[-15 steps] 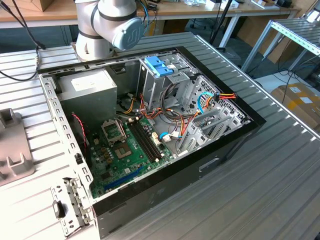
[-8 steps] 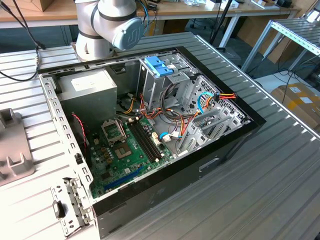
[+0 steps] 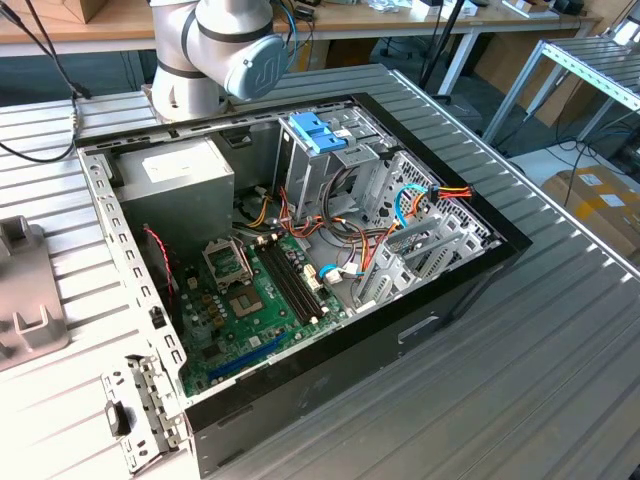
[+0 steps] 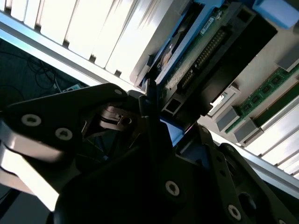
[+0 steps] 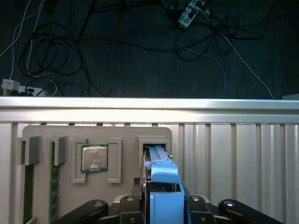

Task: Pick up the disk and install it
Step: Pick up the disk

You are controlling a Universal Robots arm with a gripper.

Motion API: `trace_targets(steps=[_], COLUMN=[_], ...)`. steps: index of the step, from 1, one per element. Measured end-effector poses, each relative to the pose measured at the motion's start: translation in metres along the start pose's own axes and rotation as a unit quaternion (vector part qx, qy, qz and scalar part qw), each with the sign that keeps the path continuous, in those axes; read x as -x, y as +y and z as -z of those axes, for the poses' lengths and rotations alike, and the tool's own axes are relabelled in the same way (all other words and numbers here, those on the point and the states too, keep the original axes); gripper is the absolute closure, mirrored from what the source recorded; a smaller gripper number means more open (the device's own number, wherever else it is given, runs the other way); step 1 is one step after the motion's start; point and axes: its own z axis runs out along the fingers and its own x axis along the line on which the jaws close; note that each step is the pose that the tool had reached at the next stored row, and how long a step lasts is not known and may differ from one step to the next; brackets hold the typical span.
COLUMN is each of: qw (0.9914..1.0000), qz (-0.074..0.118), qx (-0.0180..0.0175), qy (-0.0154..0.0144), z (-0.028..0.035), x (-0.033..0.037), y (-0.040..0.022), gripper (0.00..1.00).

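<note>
The disk (image 5: 158, 161) stands on edge in a slot of a grey parts tray (image 5: 126, 133), its dark body framed by bright blue rails with a blue tab toward the camera. In the first wrist view my gripper (image 5: 164, 207) straddles that tab, with a black finger pressed against each side of it. The second wrist view shows the disk (image 4: 205, 51) from its underside, circuit board and connector visible. There the gripper (image 4: 175, 135) has blue plastic between its fingers (image 4: 150, 109). The disk still sits in its slot.
The tray also holds a processor (image 5: 95, 157) and memory sticks (image 5: 54, 186). In the exterior view the open computer case (image 3: 300, 380) lies on the ribbed table, with a grey power-supply box (image 3: 175, 190), a pale blue bracket (image 3: 318, 130), metal drive cages (image 3: 420, 250) and loose cables. The arm's base (image 3: 215, 50) stands behind it.
</note>
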Motion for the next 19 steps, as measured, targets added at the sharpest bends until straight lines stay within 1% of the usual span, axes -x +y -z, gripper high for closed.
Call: trace_targets(steps=[14,19], qw=[1.0,1.0], qz=[0.0,0.0], qx=[-0.0002,0.0], qy=[-0.0001,-0.0001], z=[-0.0001,0.0031], x=[0.0,0.0002], y=[0.0,0.0001], gripper=[0.63,0.63])
